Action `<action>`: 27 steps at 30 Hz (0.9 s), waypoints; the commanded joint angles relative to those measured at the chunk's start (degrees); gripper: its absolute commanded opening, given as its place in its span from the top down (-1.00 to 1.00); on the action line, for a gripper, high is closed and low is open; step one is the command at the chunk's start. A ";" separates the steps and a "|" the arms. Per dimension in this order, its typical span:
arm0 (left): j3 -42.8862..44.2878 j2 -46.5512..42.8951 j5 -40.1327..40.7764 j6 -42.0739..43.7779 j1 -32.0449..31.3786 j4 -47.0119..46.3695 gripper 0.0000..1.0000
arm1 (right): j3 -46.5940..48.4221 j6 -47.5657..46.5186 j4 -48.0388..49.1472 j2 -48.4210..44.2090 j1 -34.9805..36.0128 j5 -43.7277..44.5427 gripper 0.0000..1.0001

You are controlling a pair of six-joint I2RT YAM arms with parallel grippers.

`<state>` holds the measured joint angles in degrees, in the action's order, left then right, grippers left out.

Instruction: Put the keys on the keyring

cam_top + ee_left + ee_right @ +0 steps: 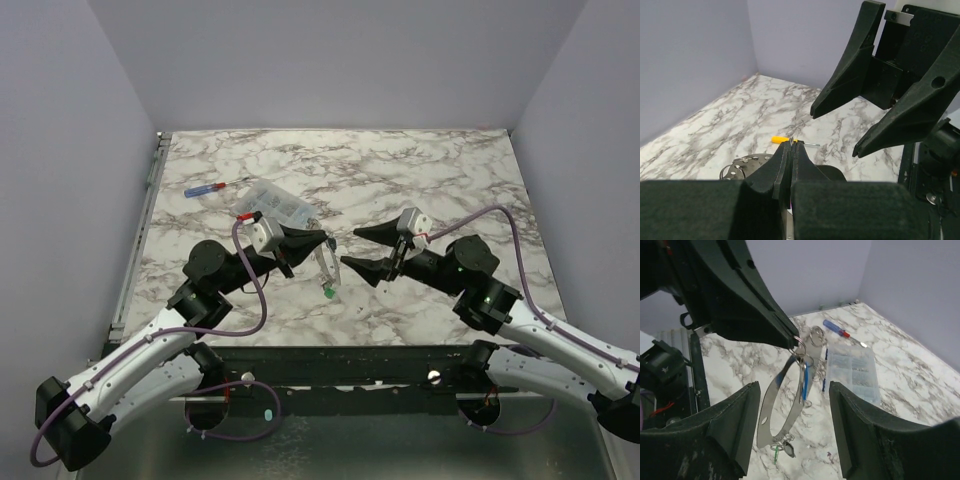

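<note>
My left gripper (305,242) is shut on the top of the keyring (325,265), which hangs from its tips above the table. In the right wrist view the keyring (765,407) is a large flat silver loop under the left gripper (792,337). A blue key (805,388) hangs inside it and a green key (776,454) hangs at its bottom, also seen from above (328,293). My right gripper (365,250) is open and empty, facing the ring from the right with a gap between. A yellow-orange key (780,139) lies on the table beyond the left gripper (791,144).
A clear plastic compartment box (275,205) lies behind the left gripper, with a red-and-blue screwdriver (210,188) further back left. Both show in the right wrist view, the box (850,372) and the screwdriver (837,330). The right gripper (834,132) looms close in the left wrist view.
</note>
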<state>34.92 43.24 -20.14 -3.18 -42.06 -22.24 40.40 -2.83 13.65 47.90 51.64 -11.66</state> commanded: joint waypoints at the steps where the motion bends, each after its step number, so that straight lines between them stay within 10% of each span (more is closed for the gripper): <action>1: 1.05 1.17 -9.01 -0.18 0.23 -3.77 1.00 | -0.69 -5.79 7.79 -1.18 -0.05 -10.87 -0.27; 27: 1.06 2.02 -16.33 -1.60 0.25 -5.88 1.00 | 3.42 -16.79 -2.11 2.56 -0.05 -13.49 0.12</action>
<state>34.92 45.56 -34.28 -4.12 -42.06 -24.53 41.21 -17.67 13.47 50.11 51.64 -24.34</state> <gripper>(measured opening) 0.018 0.474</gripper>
